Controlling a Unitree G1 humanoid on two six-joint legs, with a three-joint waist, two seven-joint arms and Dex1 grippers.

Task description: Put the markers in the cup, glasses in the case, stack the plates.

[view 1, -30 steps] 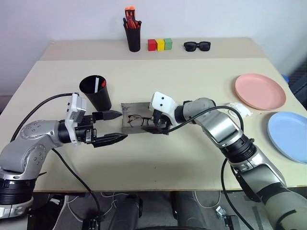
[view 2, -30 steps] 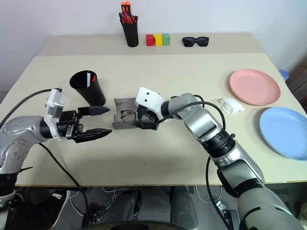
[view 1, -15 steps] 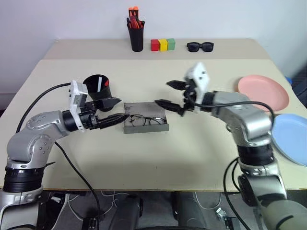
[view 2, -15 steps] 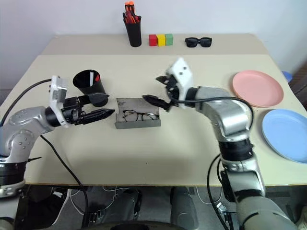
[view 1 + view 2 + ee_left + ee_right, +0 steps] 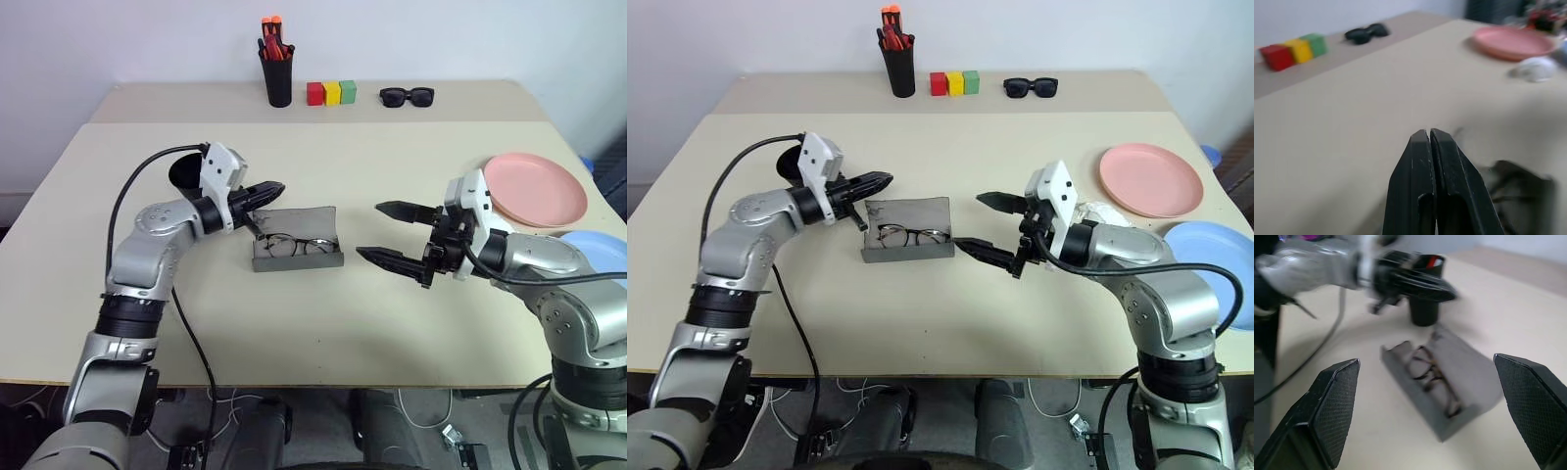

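The grey case (image 5: 296, 259) lies open at mid table with its lid (image 5: 299, 217) flat behind it. The wire-framed glasses (image 5: 294, 245) rest inside. My left gripper (image 5: 277, 187) is shut with nothing in it, its tips just above the lid's back left corner. The black cup (image 5: 1424, 308) stands behind that gripper, and a red marker tip (image 5: 1434, 261) shows over its rim. My right gripper (image 5: 377, 232) hangs open to the right of the case, pointing at it. The pink plate (image 5: 534, 188) and the blue plate (image 5: 1215, 245) lie apart at the right.
A slim black holder of orange-and-red pens (image 5: 277, 73), three coloured blocks (image 5: 328, 93) and dark sunglasses (image 5: 405, 95) line the table's back. A crumpled white scrap (image 5: 1104, 211) lies beside the pink plate.
The right gripper has pulled back from the case towards the right, still open. The left gripper has shut and swung forward and right to the case's lid.
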